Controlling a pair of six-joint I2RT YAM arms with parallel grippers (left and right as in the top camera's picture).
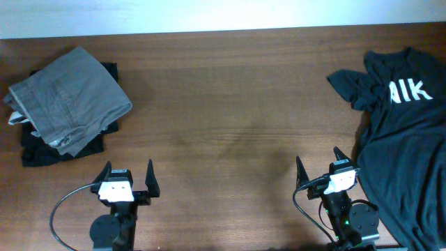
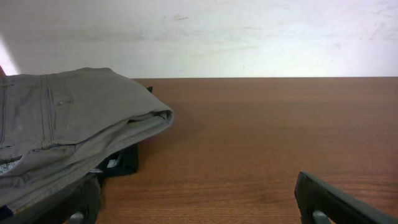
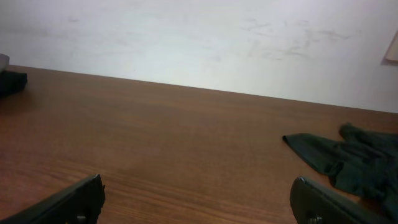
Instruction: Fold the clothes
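Find the T-shirt [image 1: 411, 132] bunched at three o'clock, running out of view on the right. Drag it toward the middle of the table [image 1: 230, 104], probably by a shoulder and a hem corner, and spread it flat before any fold. Keep clear of the grey trousers [image 1: 70, 97] at ten o'clock. Note left gripper [image 1: 127, 167] at seven o'clock, right gripper [image 1: 318, 157] at five: low, pointing toward twelve, jaws wide, empty.

Both arms sit folded low, left hand [image 1: 128, 169] and right hand [image 1: 319, 160] each with fingers spread wide.
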